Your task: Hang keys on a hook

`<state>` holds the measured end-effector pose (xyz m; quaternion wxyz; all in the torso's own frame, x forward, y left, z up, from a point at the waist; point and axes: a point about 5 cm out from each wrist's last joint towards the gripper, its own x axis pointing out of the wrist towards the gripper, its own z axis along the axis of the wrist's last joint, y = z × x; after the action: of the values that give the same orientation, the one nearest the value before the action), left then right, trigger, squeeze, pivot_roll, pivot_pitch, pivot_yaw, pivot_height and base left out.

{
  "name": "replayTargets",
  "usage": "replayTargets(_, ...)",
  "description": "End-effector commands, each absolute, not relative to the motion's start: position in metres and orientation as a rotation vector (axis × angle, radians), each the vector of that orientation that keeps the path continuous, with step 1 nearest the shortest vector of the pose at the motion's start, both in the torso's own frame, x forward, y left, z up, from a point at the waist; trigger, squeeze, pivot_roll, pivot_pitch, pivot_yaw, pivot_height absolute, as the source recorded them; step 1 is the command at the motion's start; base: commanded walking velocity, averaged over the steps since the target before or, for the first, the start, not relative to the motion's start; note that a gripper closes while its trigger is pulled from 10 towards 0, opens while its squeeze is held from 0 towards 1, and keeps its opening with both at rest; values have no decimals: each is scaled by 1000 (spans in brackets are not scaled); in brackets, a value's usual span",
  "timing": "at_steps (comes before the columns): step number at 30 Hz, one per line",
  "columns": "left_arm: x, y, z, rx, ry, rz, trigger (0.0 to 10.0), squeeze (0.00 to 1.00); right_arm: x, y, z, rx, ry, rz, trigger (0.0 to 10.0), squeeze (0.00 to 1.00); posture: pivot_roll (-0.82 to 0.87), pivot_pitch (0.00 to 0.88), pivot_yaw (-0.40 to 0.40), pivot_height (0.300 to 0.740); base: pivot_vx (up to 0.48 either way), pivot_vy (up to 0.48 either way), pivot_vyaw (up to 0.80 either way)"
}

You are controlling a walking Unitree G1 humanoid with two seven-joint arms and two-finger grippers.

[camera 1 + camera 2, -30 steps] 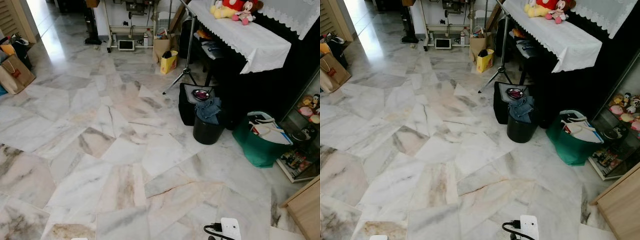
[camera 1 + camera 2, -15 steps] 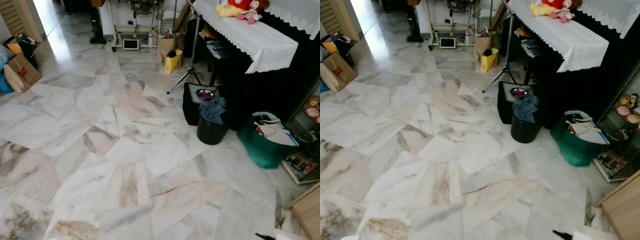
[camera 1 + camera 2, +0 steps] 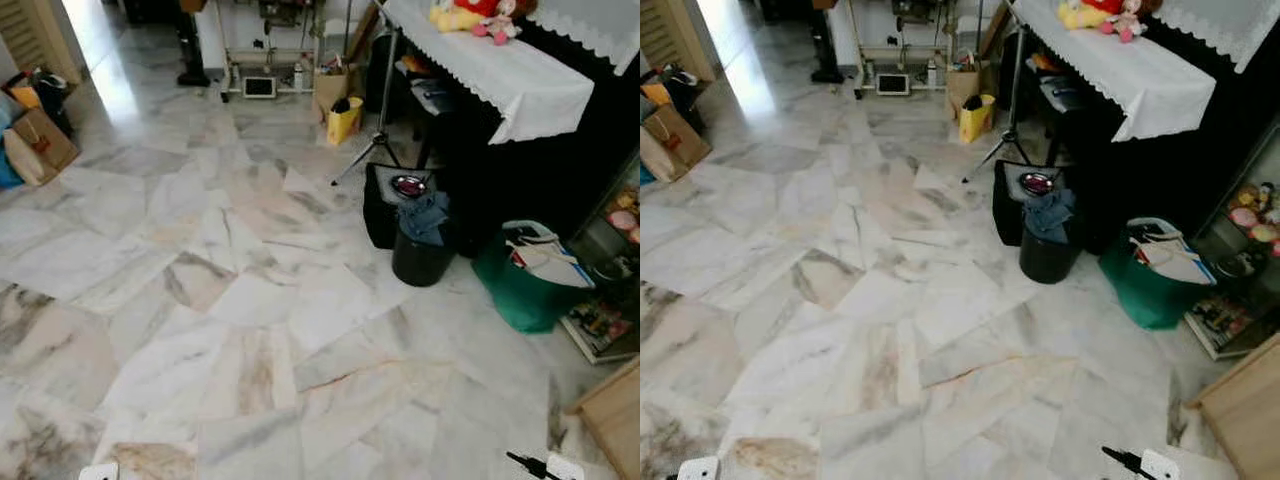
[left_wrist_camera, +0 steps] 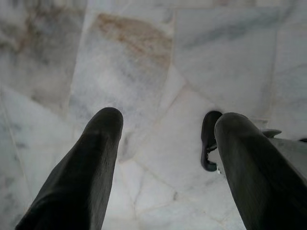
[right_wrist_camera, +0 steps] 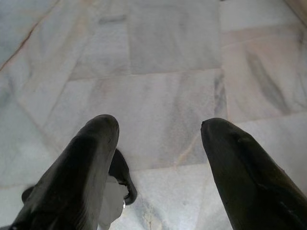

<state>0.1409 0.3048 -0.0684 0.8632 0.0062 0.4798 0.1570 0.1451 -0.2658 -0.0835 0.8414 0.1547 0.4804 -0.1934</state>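
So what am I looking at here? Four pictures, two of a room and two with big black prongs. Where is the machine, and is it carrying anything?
All four pictures come from cameras on a walking humanoid robot. The two room pictures are its head's two eyes, looking down at a pale marble tile floor. Off to the robot's right stand a round black bin with blue cloth on top, a green carrier bag and a dark table under a white lace-edged cloth. A brown paper bag sits far left.

The other two pictures come from cameras on its wrists. The black prongs are the fingers of the left gripper and right gripper. Both are spread open above the floor and hold nothing. I can make out no keys or hook here.
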Motion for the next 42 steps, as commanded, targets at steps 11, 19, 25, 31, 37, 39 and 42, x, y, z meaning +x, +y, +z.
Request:
replayTargets(11,170,283,-66,-28,985,295,10000,0,155,-248,-85,337,1020,-364,10000,0,1,0,-54,740,0,0,-763)
replayTargets(19,175,277,-66,1,990,274,10000,0,164,-228,-87,336,1025,-312,10000,0,80,0,-69,740,0,0,-763)
replayTargets(25,167,289,-66,41,999,290,10000,0,158,-205,-94,314,1060,-244,10000,0,126,0,-48,740,0,0,-765)
replayTargets(31,164,290,-67,74,1019,281,10000,0,163,-195,-93,326,1045,-232,10000,0,124,0,-25,740,0,0,-764)
replayTargets(37,155,301,-65,108,1042,268,10000,0,160,-193,-95,335,1054,-249,10000,0,100,0,11,740,0,0,-765)
replayTargets(39,159,301,-64,112,1033,266,10000,0,161,-192,-95,336,1054,-249,10000,0,99,0,10,740,0,0,-763)
replayTargets(42,172,298,-59,92,988,271,10000,0,161,-192,-95,328,1054,-241,10000,0,90,0,6,740,0,0,-763)
